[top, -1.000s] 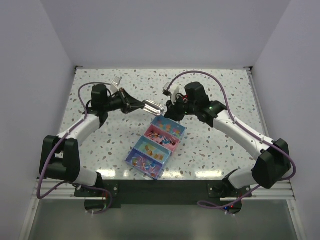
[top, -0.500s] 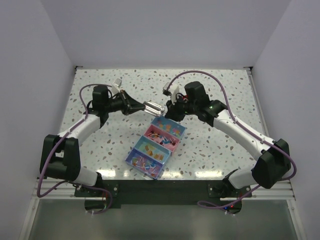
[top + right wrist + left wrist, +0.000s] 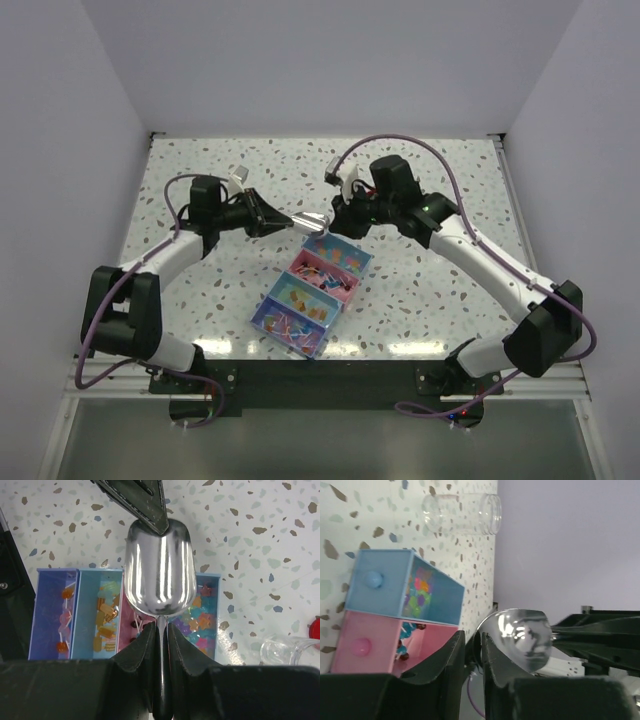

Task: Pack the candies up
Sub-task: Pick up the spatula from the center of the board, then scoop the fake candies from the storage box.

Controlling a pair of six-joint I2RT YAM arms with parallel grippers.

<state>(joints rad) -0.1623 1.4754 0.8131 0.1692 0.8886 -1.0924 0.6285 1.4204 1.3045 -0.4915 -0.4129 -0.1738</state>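
The candies (image 3: 200,620) lie in a tray (image 3: 352,270) of several coloured compartments: star shapes in the blue one, orange ones (image 3: 102,617) in the teal one. They also show in the top view (image 3: 312,290). My right gripper (image 3: 161,630) is shut on the handle of a metal scoop (image 3: 160,570), held above the tray. My left gripper (image 3: 472,637) is opening at the front rim of the scoop (image 3: 520,637). In the top view both grippers, left (image 3: 292,219) and right (image 3: 335,215), meet at the scoop (image 3: 315,220). No candy shows in the scoop.
A clear glass jar (image 3: 462,515) lies on its side on the speckled table beyond the tray; it also shows in the right wrist view (image 3: 290,650), next to a red lid (image 3: 315,628). White walls close in the table at the back and both sides.
My left gripper has moved slightly down, and the scoop between the grippers has shifted slightly. The tray has not moved.
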